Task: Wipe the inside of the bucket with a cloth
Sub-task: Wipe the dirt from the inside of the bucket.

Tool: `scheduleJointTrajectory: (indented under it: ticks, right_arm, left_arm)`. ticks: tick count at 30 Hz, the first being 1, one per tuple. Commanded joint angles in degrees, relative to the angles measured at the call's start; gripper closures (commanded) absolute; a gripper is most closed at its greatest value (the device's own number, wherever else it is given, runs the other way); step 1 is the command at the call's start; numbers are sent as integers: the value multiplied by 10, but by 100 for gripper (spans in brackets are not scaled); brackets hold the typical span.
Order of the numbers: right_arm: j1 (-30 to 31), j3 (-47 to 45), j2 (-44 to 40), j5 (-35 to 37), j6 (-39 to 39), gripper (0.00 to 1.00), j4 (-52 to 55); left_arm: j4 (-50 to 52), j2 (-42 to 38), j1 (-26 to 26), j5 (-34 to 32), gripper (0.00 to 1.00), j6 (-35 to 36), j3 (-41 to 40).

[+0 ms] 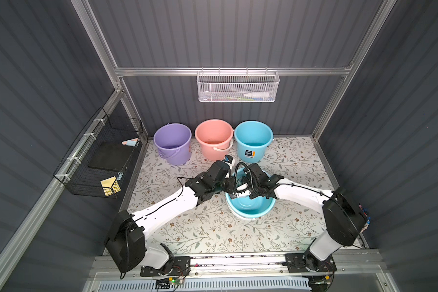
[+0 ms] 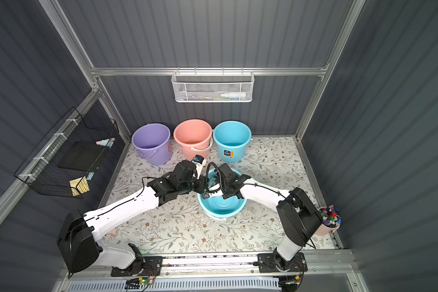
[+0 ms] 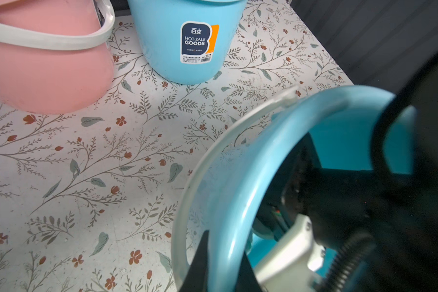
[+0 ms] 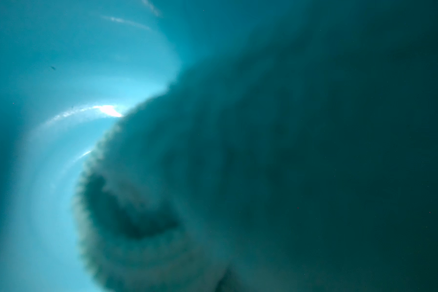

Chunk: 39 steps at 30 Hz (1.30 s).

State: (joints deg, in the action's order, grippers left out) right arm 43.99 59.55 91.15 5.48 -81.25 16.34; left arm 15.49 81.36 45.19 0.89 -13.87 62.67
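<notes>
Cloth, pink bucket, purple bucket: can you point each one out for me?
cloth (image 4: pixel 187 164): right wrist view, its fluffy middle.
pink bucket (image 1: pixel 214 134): a top view, inner wall.
purple bucket (image 1: pixel 172 137): a top view, inner wall.

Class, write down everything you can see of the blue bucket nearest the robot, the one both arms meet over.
The front blue bucket is smooth, glossy light-blue plastic with a rolled rim and a whitish handle folded down outside it. It sits on the floral table, nearer the robot than the pink bucket, mouth facing up. The left gripper pinches its rim between its fingers. The right arm dips inside, where the cloth presses its inner wall. No label shows on it.
</notes>
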Motion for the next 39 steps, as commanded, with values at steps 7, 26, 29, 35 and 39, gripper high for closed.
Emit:
scheduleJointTrajectory:
  ticks: [7,26,29,35,39]
  right_arm:
    - [26,-24,-134,51,-37,100,55]
    - [35,48,-231,220,-125,100,187]
    - [35,65,-200,238,-124,100,200]
    - [35,75,-147,260,-109,100,198]
    - [35,80,-113,248,-84,100,195]
  left_arm:
    - [-6,-11,6,-9,100,-18,5]
    - [-4,-15,6,-25,100,-20,10]
    - [-3,-16,6,-28,100,-22,10]
    - [6,-19,6,-35,100,-22,11]
    - [7,-21,6,-36,100,-23,10]
